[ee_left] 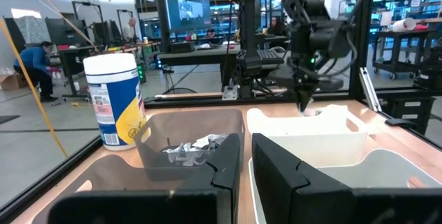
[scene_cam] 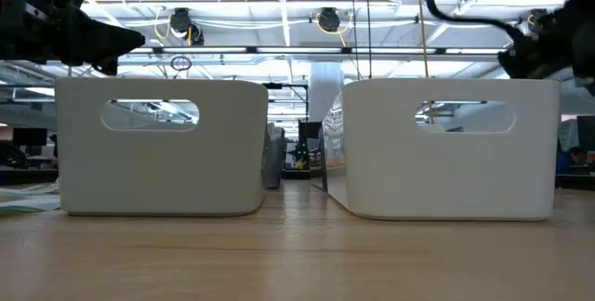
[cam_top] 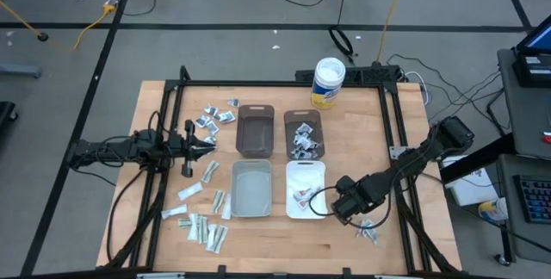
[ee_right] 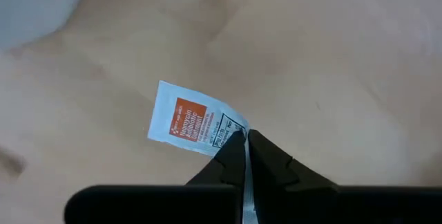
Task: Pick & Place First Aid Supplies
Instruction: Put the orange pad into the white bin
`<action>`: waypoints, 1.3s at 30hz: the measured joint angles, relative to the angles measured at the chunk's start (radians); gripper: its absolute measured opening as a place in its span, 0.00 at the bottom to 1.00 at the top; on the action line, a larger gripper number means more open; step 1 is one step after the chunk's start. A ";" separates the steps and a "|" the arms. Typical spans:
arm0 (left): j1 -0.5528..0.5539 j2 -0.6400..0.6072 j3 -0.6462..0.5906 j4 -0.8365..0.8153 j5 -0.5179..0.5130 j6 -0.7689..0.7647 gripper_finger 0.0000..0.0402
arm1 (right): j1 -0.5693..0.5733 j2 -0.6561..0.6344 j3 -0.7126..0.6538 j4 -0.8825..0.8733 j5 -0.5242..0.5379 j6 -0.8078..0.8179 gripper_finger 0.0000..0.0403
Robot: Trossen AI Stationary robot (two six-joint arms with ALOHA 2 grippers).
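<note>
My right gripper (ee_right: pixel 243 143) hangs above the bare wood just right of the white bin (cam_top: pixel 317 169), shut on a small white packet with an orange label (ee_right: pixel 190 122). In the left wrist view it (ee_left: pixel 304 104) shows beyond the bins, pointing down. More first aid supplies lie flat on the table at the left (cam_top: pixel 203 226) and far left (cam_top: pixel 213 119), and two (cam_top: pixel 368 231) lie near my right gripper. Others sit in the right brown bin (cam_top: pixel 303 138) and the white bin. My left gripper (cam_top: pixel 205 142) waits level at the table's left, fingers nearly together, holding nothing. My right gripper pinches the packet's edge at one corner (ee_right: pixel 231 133) between its two fingertips. The fingers come from above, pointing down. The packet sticks out sideways from the tips, lifted clear of the wood.
Four bins stand mid-table: two brown ones (cam_top: pixel 255 130) at the back, a grey one (cam_top: pixel 251 189) and the white one in front. A white tub with a yellow label (cam_top: pixel 328 83) stands at the far edge. A black frame (cam_top: pixel 399 133) runs around the table.
</note>
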 joint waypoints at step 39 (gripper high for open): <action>0.000 0.000 0.000 0.000 0.000 0.000 0.12 | -0.008 0.001 0.023 -0.162 -0.087 -0.086 0.00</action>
